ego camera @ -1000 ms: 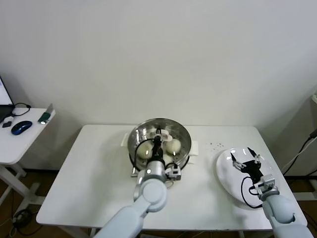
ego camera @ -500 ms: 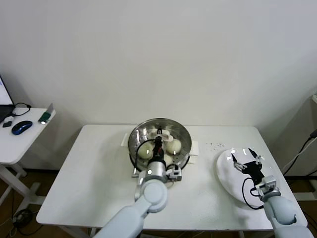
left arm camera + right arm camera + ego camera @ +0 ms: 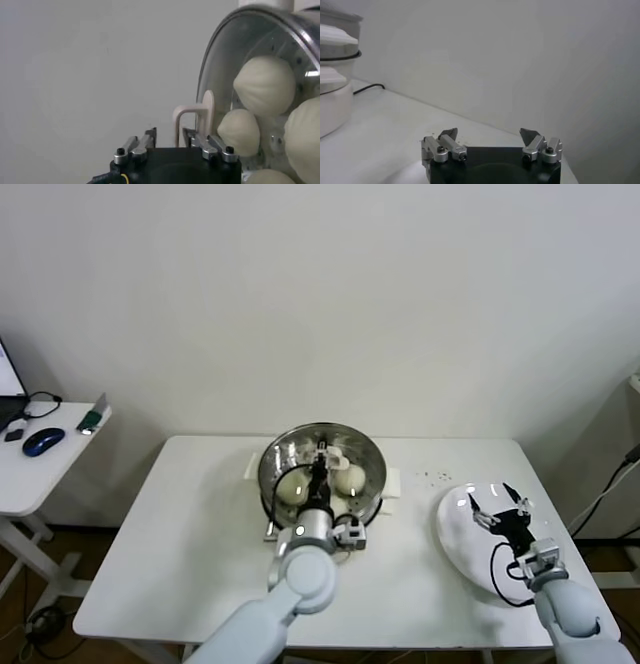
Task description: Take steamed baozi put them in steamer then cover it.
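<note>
The steamer [image 3: 368, 484] stands at the table's back middle with the clear glass cover [image 3: 300, 446] lying on it. Several baozi [image 3: 350, 478] show through the glass, also in the left wrist view [image 3: 264, 85]. My left gripper [image 3: 318, 471] is over the cover's middle. In the left wrist view it [image 3: 169, 132] is open, with one leg of the cream handle [image 3: 192, 111] between the jaws and a gap showing beside it. My right gripper [image 3: 500, 507] is open and empty over the white plate [image 3: 458, 536], as the right wrist view [image 3: 489, 134] also shows.
The plate lies near the table's right front edge. The steamer's white base [image 3: 331, 102] and its cable [image 3: 367, 88] show in the right wrist view. A side desk with a mouse [image 3: 43, 441] stands off the table's left. A wall is close behind.
Little has moved. My left arm has shifted slightly at the cover's handle. My right gripper has drifted a little over the plate.
</note>
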